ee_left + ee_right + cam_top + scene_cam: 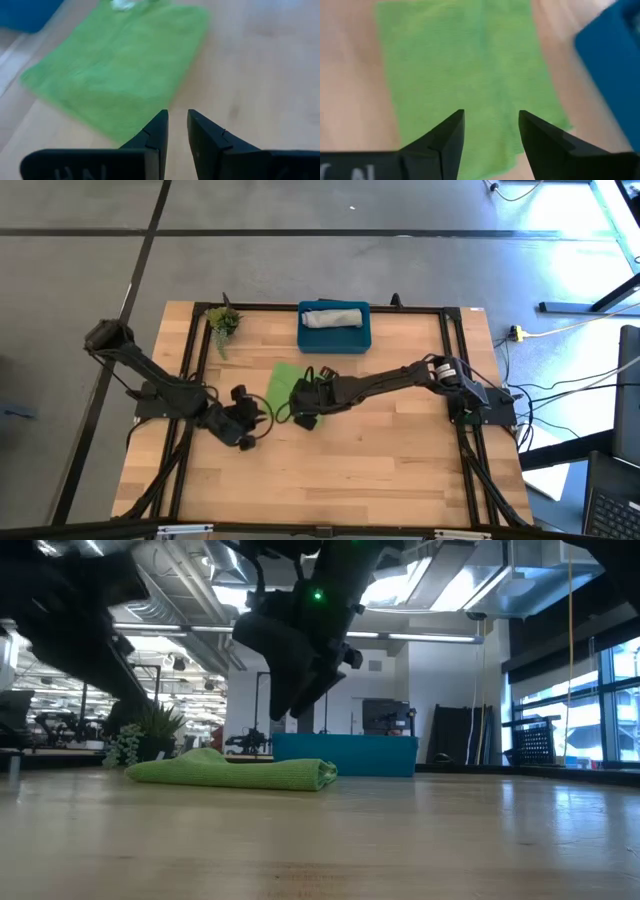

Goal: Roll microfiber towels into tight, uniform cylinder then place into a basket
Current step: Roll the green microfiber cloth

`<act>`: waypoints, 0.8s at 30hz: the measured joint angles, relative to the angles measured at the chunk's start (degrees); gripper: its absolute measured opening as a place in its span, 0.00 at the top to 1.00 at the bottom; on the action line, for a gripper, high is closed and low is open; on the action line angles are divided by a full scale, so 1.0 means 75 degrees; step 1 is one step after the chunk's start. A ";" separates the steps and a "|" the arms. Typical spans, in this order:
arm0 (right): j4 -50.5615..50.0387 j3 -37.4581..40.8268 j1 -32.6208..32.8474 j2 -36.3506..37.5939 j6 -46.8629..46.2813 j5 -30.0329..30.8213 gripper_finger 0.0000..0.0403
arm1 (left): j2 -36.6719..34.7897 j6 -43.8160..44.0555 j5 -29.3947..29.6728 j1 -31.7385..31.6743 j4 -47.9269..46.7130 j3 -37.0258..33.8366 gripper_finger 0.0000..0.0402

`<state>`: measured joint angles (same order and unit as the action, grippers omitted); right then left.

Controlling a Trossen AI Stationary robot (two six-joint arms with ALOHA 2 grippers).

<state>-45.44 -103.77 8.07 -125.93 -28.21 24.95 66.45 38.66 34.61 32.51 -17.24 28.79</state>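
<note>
Right end effector (490,132) released, poised above green towel (465,65); left end effector (177,131) raised beside it, narrowly parted, empty.

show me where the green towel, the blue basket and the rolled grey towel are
green towel (465,65), right wrist view, middle of the flat cloth
blue basket (335,337), high view, its near wall
rolled grey towel (334,317), high view, middle of the roll inside the basket
</note>
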 joint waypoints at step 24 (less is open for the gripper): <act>0.3609 0.2505 0.0558 -0.0017 -0.0003 -0.1362 0.53 | 0.2174 0.0004 -0.1001 -0.0830 0.1112 -0.0420 0.84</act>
<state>-18.37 -84.99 12.25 -126.06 -28.23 14.74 82.76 38.70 27.10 26.29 -8.90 25.64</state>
